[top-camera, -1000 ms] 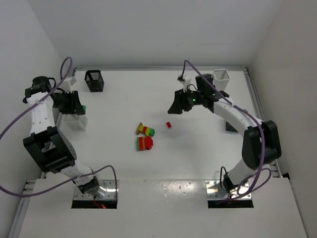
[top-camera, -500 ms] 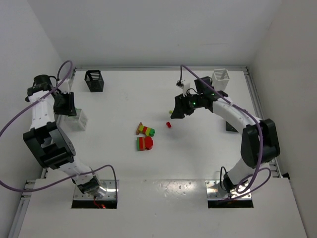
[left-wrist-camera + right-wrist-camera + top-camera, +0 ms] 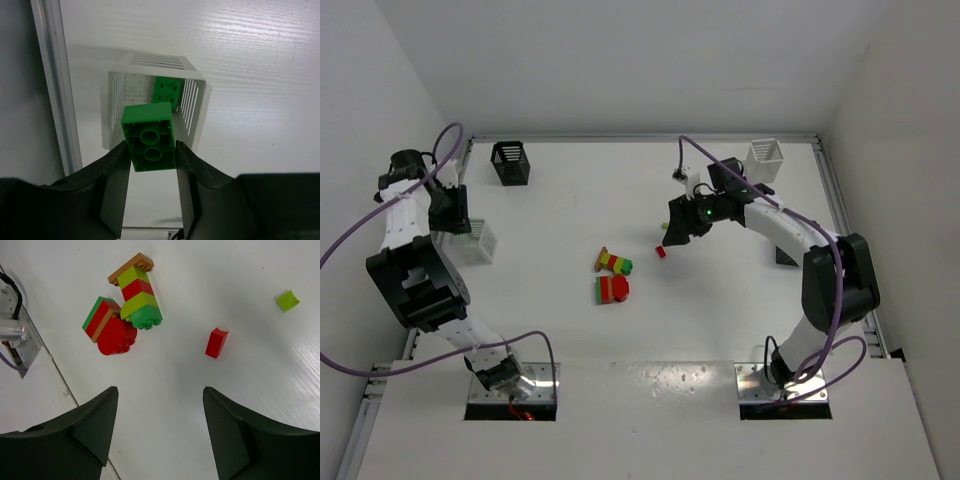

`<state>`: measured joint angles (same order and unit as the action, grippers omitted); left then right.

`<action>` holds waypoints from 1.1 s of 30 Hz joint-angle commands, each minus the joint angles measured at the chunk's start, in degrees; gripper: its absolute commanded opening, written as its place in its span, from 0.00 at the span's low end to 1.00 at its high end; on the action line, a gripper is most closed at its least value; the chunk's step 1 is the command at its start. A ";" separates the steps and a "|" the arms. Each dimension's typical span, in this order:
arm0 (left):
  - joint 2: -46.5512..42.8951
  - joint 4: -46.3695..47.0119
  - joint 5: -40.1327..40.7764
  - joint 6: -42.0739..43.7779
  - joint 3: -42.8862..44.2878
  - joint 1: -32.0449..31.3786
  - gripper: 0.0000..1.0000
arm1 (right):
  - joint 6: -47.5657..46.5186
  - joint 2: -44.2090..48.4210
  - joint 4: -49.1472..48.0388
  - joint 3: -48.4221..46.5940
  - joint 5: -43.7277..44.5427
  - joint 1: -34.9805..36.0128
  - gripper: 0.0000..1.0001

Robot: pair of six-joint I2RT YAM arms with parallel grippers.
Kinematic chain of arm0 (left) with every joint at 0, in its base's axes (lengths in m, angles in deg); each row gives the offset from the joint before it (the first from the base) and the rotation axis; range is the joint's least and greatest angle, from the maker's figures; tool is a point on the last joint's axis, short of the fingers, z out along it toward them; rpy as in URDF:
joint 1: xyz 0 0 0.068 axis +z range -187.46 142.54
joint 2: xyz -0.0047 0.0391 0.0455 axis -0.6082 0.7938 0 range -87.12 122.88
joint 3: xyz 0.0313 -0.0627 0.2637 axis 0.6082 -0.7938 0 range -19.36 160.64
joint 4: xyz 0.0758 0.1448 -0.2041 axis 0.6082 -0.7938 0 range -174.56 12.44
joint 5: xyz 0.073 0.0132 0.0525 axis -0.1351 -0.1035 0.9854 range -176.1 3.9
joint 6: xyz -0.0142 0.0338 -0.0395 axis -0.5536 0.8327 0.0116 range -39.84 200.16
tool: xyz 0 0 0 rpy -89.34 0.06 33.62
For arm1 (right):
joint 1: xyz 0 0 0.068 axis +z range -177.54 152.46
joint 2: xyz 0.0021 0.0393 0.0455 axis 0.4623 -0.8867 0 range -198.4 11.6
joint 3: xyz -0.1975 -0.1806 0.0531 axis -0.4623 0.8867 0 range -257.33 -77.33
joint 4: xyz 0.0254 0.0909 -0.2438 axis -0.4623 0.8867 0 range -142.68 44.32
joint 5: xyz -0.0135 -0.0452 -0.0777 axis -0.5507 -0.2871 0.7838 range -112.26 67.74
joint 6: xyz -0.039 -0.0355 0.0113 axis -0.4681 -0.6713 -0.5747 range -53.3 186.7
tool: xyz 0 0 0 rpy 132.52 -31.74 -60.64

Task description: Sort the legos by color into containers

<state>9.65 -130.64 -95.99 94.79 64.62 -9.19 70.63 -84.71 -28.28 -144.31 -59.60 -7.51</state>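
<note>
My left gripper [image 3: 150, 147] is shut on a green lego brick [image 3: 148, 136], seen from its hollow underside. It hangs over a white slatted container [image 3: 114, 95] that has another green brick [image 3: 166, 91] inside. From above, this gripper [image 3: 450, 212] sits by the left wall at that container [image 3: 478, 241]. My right gripper [image 3: 160, 390] is open and empty above the table. A small red brick [image 3: 216, 342] lies just ahead of it, a yellow-green piece [image 3: 288, 300] farther off. Two multicolour stacks [image 3: 136, 290] [image 3: 107, 326] lie to the left; from above they are at mid-table [image 3: 613, 263] [image 3: 612, 289].
A black container [image 3: 510, 163] stands at the back left and a white one [image 3: 766, 160] at the back right. A dark container [image 3: 786, 255] shows partly behind my right arm. A metal rail [image 3: 52, 85] runs along the table's left edge beside the white container.
My right gripper has come left and down toward the small red brick and its jaws have spread wider. My left gripper has shifted slightly left over the white container, still holding the green brick.
</note>
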 commanded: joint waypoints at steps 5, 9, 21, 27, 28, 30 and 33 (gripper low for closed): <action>-0.44 0.78 -0.57 -0.83 2.59 0.20 0.46 | -1.90 0.51 -0.23 -1.57 -0.71 0.97 0.69; -0.97 0.78 -0.57 -0.83 2.59 0.20 0.47 | -3.04 0.51 -0.23 -1.57 -0.71 1.50 0.69; -4.48 -2.46 -14.25 0.22 6.62 0.73 0.60 | -16.62 2.70 -1.55 2.47 1.74 3.78 0.68; -5.19 -6.77 -28.07 0.84 9.09 -1.46 0.60 | -36.23 0.17 3.09 1.34 3.85 7.64 0.60; -5.19 -6.77 -28.69 0.14 9.09 -1.47 0.60 | -37.40 -0.71 3.11 0.54 5.34 8.35 0.59; -5.72 -6.77 -29.92 -0.65 8.48 -2.26 0.60 | -37.94 -3.78 3.80 -1.56 7.10 9.84 0.59; -9.04 -4.24 -29.14 -0.66 6.99 -4.97 0.61 | -38.73 -8.34 5.82 -7.36 9.21 13.53 0.62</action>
<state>4.99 -135.86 -121.43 94.47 72.16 -12.05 37.84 -89.78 -23.47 -145.93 -53.02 3.05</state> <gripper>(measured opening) 0.603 0.599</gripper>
